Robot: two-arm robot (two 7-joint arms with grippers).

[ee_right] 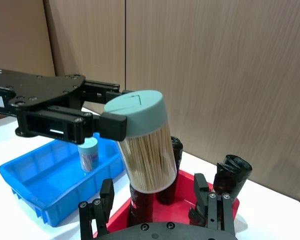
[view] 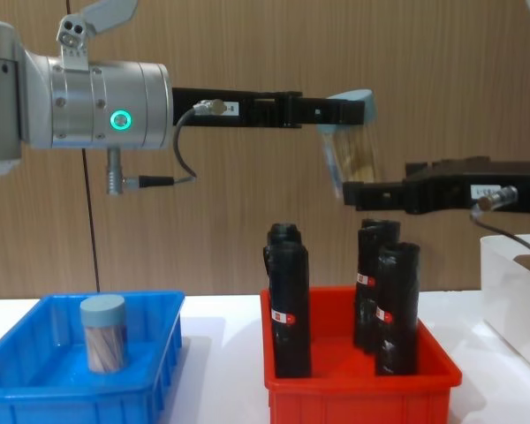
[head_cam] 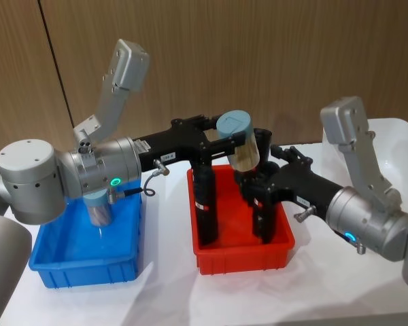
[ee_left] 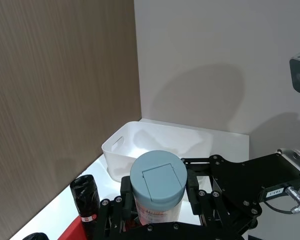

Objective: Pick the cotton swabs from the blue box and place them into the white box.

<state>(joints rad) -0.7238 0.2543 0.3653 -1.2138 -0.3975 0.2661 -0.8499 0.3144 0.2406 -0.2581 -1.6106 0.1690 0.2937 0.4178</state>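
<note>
Cotton swabs [head_cam: 245, 156] above the red bin [head_cam: 245, 261]
Left pincer [head_cam: 230, 139] clamps the grey-blue lid [head_cam: 232, 125]; right pincer [ee_right: 154, 195] apparently open beneath; black rolls' [head_cam: 205, 204] labels unreadable.

— What is being shown behind the work?
— A wall [head_cam: 258, 61] of brown wood-grain panels is being seen across the whole back, and it is being divided by a thin dark seam [head_cam: 53, 54].
— And off to the side?
— In the left wrist view the panelling is being met at a corner [ee_left: 137, 60] by a plain pale wall [ee_left: 215, 40], on which a soft grey shadow [ee_left: 210, 95] is being cast.
— And underneath?
— Everything is being carried by a white bench [head_cam: 170, 292], which is being lit softly.
</note>
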